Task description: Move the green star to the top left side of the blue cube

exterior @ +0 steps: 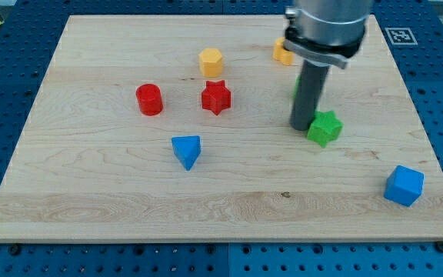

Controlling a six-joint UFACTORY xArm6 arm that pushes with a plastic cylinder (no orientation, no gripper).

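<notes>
The green star (326, 128) lies on the wooden board at the view's right of centre. The blue cube (404, 185) sits near the board's bottom right corner, well below and to the right of the star. My tip (301, 126) is the lower end of the dark rod, touching or nearly touching the star's left side. The rod hides part of a green block behind it.
A red star (216, 97), a red cylinder (150, 99) and a yellow hexagonal block (211, 61) lie in the upper middle. A blue triangular block (186, 151) lies at centre. A yellow block (282, 53) is partly hidden behind the arm. The board's right edge (437, 154) is near the cube.
</notes>
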